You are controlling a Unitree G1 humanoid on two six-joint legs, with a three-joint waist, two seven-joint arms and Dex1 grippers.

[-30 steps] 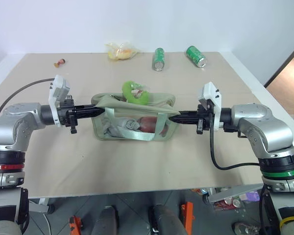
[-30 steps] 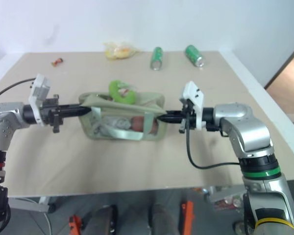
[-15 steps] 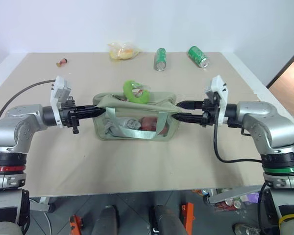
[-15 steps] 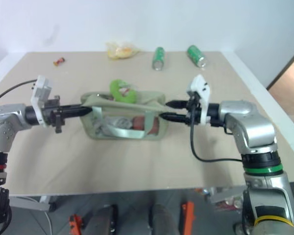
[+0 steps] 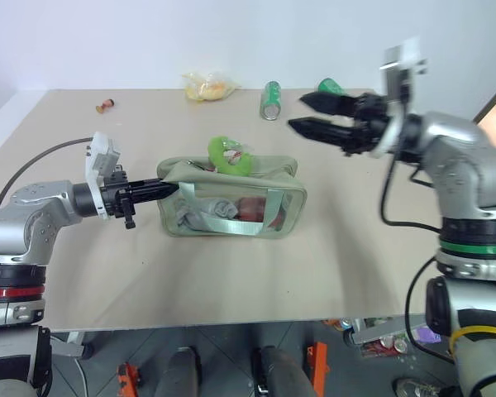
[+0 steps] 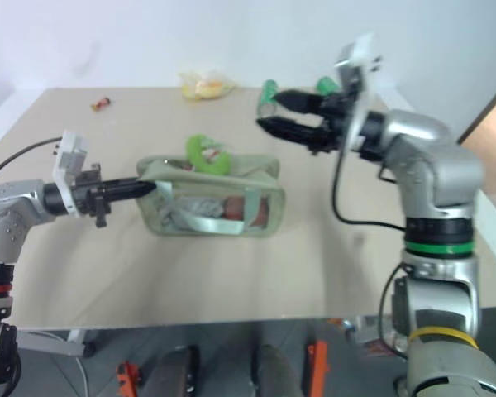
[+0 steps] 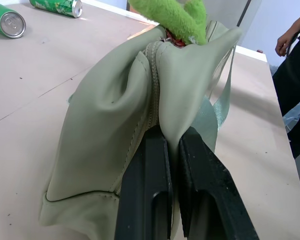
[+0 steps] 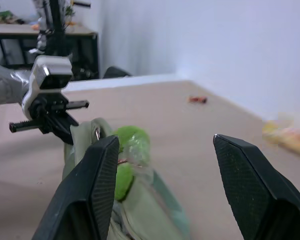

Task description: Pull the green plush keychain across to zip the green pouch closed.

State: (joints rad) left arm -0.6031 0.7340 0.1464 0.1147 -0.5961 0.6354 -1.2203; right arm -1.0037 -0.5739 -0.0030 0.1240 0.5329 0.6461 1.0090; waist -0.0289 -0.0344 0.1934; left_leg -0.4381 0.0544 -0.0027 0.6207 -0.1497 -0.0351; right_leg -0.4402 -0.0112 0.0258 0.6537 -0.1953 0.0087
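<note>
The pale green pouch [image 5: 231, 207] lies mid-table, its clear side panel facing me and its top zipper partly apart. The lime-green plush keychain [image 5: 229, 155] sits on the pouch's top near the middle, and the left wrist view shows the keychain [image 7: 175, 17] at the far end of the zipper seam. My left gripper [image 5: 169, 188] is shut on the fabric at the pouch's left end [image 7: 140, 115]. Raised in the air above and to the right of the pouch, my right gripper [image 5: 298, 112] is open and holds nothing. Its wide-apart fingers [image 8: 102, 195] frame the keychain [image 8: 130, 150] from a distance.
Two green soda cans [image 5: 269, 99] [image 5: 331, 85] lie at the table's far side, with a yellow packet [image 5: 207, 85] and a small red item [image 5: 104, 105] further left. A person [image 7: 292, 60] stands beyond the table's end. The table's right edge [image 5: 413, 141] runs under my right arm.
My right gripper opened, let go of the pouch's right end and rose up and away toward the far side. The pouch's right end settled. My left gripper kept its hold in place.
</note>
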